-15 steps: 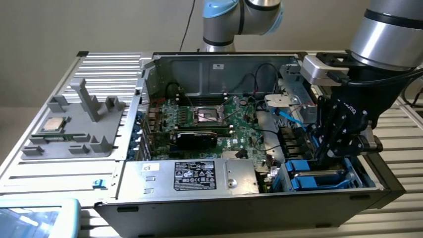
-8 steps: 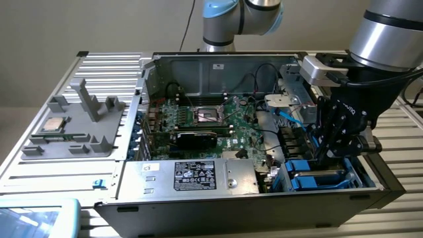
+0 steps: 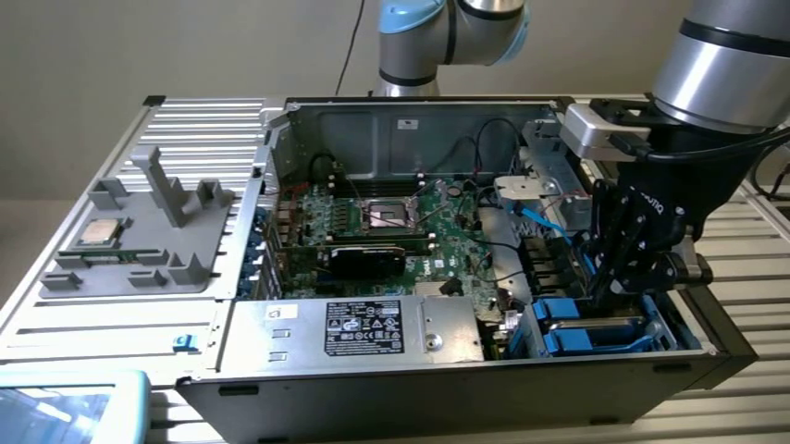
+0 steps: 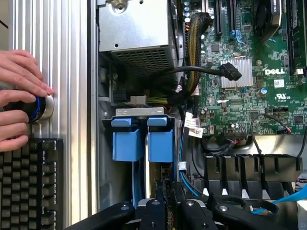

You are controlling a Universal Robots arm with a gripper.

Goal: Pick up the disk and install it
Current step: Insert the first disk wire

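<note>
Black gripper [image 3: 613, 294] hanging low at lower right of the exterior view, open or closed not discernible. Directly beneath, contact unclear, grey-silver disk in bright blue plastic carrier [image 3: 580, 338], seated inside open black metal computer case [image 3: 432, 388]

My end effector [image 3: 621, 282] hangs low inside the open computer case [image 3: 370, 129], just above the blue-framed disk [image 3: 595, 326] at the exterior view's right.

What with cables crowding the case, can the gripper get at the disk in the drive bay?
Probably yes: the gripper hangs close over the disk in the open bay, and no cable seems to cross between them.
</note>
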